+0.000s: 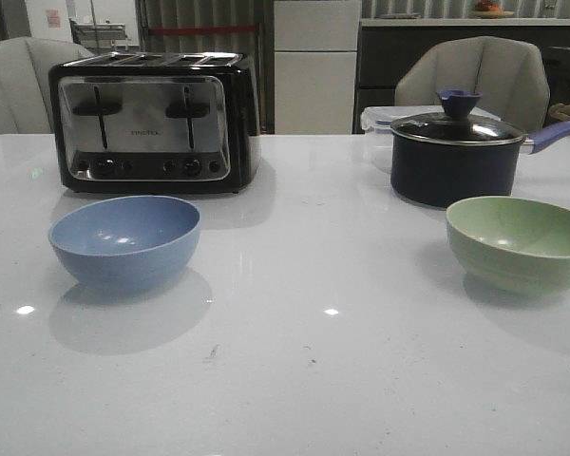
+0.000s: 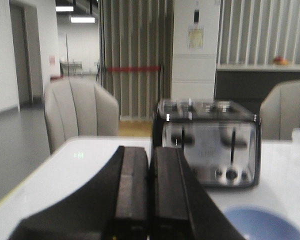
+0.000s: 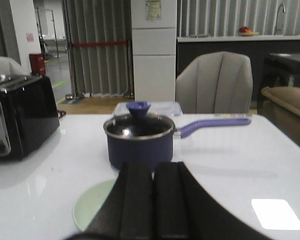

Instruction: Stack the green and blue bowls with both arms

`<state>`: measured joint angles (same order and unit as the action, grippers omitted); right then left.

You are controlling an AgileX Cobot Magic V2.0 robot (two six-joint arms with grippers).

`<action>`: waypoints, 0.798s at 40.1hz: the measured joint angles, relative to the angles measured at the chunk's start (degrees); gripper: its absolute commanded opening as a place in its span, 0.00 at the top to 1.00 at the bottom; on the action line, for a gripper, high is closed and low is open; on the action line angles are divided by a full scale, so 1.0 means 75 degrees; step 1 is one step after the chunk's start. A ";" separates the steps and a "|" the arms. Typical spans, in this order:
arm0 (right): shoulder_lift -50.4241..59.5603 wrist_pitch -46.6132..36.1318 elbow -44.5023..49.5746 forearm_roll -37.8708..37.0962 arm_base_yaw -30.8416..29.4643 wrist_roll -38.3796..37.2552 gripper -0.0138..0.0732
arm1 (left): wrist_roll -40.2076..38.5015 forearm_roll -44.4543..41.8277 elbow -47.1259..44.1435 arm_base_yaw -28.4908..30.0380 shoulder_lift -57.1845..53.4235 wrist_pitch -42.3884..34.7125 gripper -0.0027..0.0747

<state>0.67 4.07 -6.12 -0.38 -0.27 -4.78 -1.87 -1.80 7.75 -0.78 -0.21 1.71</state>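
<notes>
The dusty blue bowl (image 1: 124, 239) stands on the white table at the front left. The pale green bowl (image 1: 520, 241) stands at the right. Neither arm shows in the front view. In the left wrist view my left gripper (image 2: 150, 150) is shut and empty, with the blue bowl's rim (image 2: 262, 225) low beside it. In the right wrist view my right gripper (image 3: 152, 166) is shut and empty, above the green bowl (image 3: 92, 207), which its fingers partly hide.
A black and chrome toaster (image 1: 152, 119) stands behind the blue bowl. A dark blue lidded saucepan (image 1: 456, 152) with a long handle stands behind the green bowl, a clear plastic box (image 1: 378, 123) behind it. Grey chairs stand past the table's far edge.
</notes>
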 measured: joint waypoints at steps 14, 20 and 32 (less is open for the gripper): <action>-0.1297 0.1990 -0.3041 -0.0018 0.0000 0.0000 0.77 | 0.0000 0.0000 0.3492 0.0000 0.1430 0.2669 0.85; -0.2425 0.3142 -0.3879 -0.0054 0.0000 0.0000 0.77 | 0.0000 0.0000 0.4403 0.0000 0.2549 0.3897 0.85; -0.4455 0.4515 -0.4087 -0.0336 0.0000 0.0000 0.77 | 0.0000 0.0000 0.4429 0.0000 0.4113 0.4993 0.85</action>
<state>-32.74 37.94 -36.78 -2.91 -0.27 -4.78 -1.87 -1.80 40.97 -0.78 30.64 39.15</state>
